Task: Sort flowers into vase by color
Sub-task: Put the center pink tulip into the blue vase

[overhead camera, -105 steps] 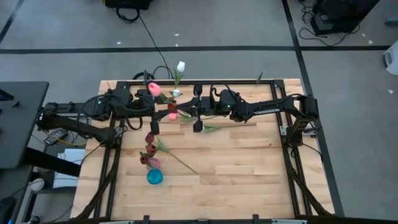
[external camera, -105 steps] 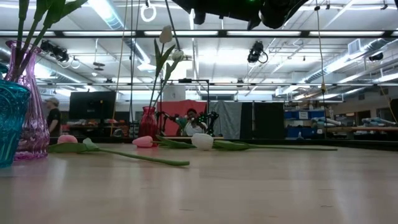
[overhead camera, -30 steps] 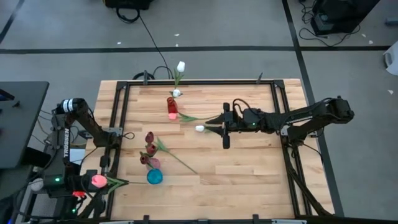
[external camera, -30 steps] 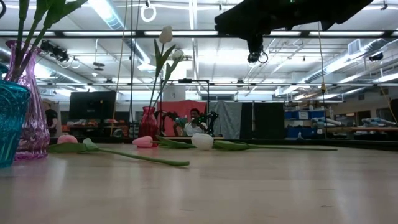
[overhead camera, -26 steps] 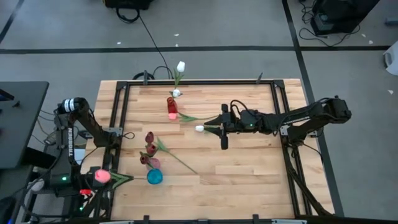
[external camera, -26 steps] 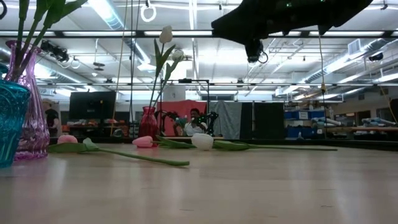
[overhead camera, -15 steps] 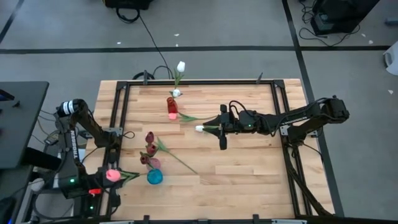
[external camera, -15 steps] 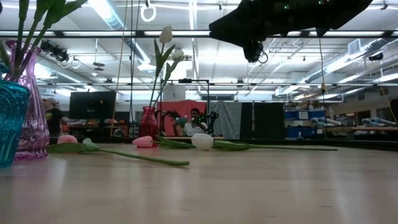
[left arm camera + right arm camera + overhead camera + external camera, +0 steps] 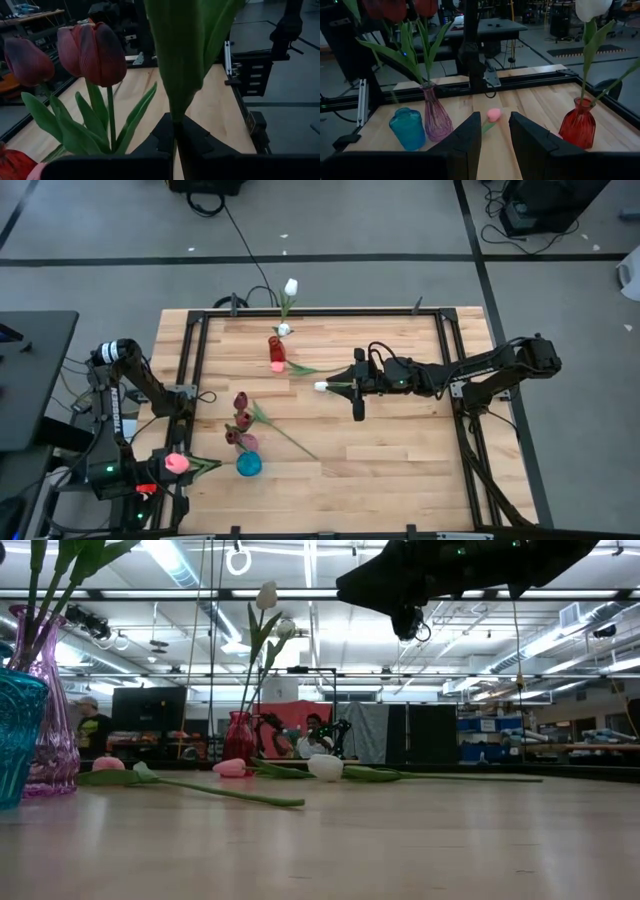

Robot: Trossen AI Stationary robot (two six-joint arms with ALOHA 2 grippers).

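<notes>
Nearest the low camera, a teal vase (image 9: 18,735) is cut off by the picture's edge, with a purple vase (image 9: 52,710) just behind it; the maroon tulips (image 9: 92,52) in the purple vase run out of frame there and show their heads in the left wrist view. From above, the two vases stand close together near the table's (image 9: 400,450) front left, teal (image 9: 248,465) in front of purple (image 9: 243,442).

At the front left corner, off the table's edge, the left gripper (image 9: 190,465) is clamped on the stem of a pink tulip (image 9: 176,463). In the left wrist view the fingers (image 9: 165,132) meet around a green stem, and the pink head itself is hidden above the frame.

Mid-table, a loose pink tulip (image 9: 230,768) lies flat with its stem trailing; a second pink head (image 9: 107,764) lies farther left. A white tulip (image 9: 322,387) lies on the wood near the centre, and the right gripper (image 9: 352,386) hangs above the table just beside it. Its jaws stand somewhat apart with nothing between them. In the low view only the dark underside of this arm shows at the top.

Farthest back, a red vase (image 9: 276,352) holds a white tulip (image 9: 290,287) leaning over the rear rail. People in the room behind are too small to make out.
</notes>
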